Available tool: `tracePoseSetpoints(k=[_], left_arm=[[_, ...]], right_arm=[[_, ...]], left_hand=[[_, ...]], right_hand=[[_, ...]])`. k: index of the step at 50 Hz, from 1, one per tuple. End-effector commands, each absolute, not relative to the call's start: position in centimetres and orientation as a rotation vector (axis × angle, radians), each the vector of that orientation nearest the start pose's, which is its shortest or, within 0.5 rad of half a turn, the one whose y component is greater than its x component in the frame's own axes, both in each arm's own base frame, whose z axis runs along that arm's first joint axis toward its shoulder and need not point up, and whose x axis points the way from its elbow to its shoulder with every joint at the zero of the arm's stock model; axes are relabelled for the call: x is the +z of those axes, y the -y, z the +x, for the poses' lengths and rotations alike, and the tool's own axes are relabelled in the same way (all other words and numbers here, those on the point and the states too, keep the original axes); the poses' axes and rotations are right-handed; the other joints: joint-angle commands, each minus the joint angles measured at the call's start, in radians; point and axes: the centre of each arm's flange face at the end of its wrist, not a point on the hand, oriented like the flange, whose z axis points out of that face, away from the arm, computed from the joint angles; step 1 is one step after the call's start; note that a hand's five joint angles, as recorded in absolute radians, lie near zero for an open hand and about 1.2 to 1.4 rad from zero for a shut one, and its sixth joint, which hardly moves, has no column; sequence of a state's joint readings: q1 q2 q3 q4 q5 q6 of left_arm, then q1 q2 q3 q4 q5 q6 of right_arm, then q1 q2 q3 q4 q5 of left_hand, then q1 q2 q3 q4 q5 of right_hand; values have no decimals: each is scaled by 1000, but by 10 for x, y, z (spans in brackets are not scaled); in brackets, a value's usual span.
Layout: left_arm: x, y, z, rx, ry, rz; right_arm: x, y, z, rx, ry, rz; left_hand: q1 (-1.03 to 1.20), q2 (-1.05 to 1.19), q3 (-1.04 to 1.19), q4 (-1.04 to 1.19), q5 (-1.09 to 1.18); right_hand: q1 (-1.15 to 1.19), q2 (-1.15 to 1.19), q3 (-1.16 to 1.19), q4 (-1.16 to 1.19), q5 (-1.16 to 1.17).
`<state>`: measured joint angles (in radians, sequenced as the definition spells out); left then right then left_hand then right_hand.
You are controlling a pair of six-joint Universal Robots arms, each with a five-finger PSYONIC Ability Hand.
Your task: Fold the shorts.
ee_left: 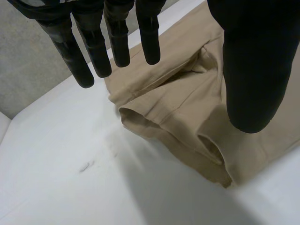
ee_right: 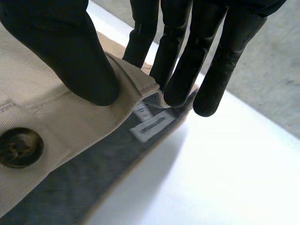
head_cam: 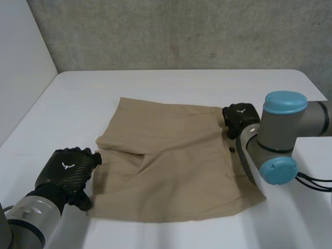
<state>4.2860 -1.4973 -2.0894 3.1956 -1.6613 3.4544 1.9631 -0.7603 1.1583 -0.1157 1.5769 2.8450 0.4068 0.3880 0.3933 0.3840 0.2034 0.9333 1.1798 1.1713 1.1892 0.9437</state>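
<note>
The shorts (head_cam: 171,166) lie flat mid-surface (head_cam: 171,85), waistband toward its right edge and leg hems toward its left. The right hand (head_cam: 239,118) pinches the waistband's far corner. The left hand (head_cam: 67,171) hovers spread at the hems.

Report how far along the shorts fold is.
Nothing looks folded yet: the shorts lie spread on the table. In hand: the right hand pinches the waistband corner near the button, while the left hand hovers open over a leg hem. Left: every fold.
</note>
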Motion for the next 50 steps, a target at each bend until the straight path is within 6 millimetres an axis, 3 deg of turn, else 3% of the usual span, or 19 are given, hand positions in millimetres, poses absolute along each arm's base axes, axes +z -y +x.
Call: tracePoseSetpoints(k=[1, 8, 9, 14, 15, 18, 22, 27, 33, 41, 45, 50], left_arm=[[188, 155, -206, -1739, -2453, 869], [188, 153, -206, -1737, -2456, 878], [188, 152, -206, -1737, -2456, 880], [191, 151, -206, -1756, -2445, 876], [191, 151, -206, -1758, -2444, 875], [195, 150, -205, -1782, -2429, 870], [199, 149, -206, -1808, -2415, 873], [198, 147, -206, -1808, -2420, 886], [194, 145, -209, -1800, -2442, 923], [193, 143, -212, -1811, -2441, 951], [193, 144, -214, -1835, -2431, 952], [189, 138, -219, -1835, -2452, 1022]], right_arm=[[146, 369, 267, -1920, -2337, -853], [140, 366, 271, -1876, -2305, -926], [139, 365, 271, -1870, -2308, -927], [142, 365, 270, -1873, -2307, -922], [147, 363, 271, -1882, -2299, -921], [166, 358, 266, -1917, -2279, -903], [191, 342, 259, -1938, -2258, -893], [204, 313, 255, -1877, -2222, -962], [193, 265, 244, -1554, -2234, -1159], [175, 217, 220, -1254, -2277, -1239], [164, 205, 210, -1215, -2284, -1288], [150, 209, 192, -1235, -2337, -1264]], left_hand=[[-11, 8, 2, 12, 18], [-29, -10, -15, -6, 0], [-52, -33, -39, -29, -23], [-120, -101, -106, -97, -91], [-137, -119, -124, -115, -108], [-176, -157, -162, -153, -147], [-196, -177, -183, -173, -167], [-155, -136, -142, -132, -126], [-152, -133, -139, -129, -123], [-135, -116, -121, -112, -106], [9, 28, 22, 32, 38], [30, 49, 43, 53, 59]], right_hand=[[463, 216, 225, 207, 278], [262, 15, 24, 6, 77], [70, -177, -168, -186, -115], [-410, -656, -648, -666, -595], [-611, -858, -849, -867, -796], [-736, -983, -974, -992, -921], [-740, -986, -978, -996, -925], [-693, -939, -931, -949, -878], [-552, -798, -790, -808, -737], [-502, -748, -740, -758, -687], [-484, -731, -722, -740, -669], [-446, -693, -684, -702, -631]])
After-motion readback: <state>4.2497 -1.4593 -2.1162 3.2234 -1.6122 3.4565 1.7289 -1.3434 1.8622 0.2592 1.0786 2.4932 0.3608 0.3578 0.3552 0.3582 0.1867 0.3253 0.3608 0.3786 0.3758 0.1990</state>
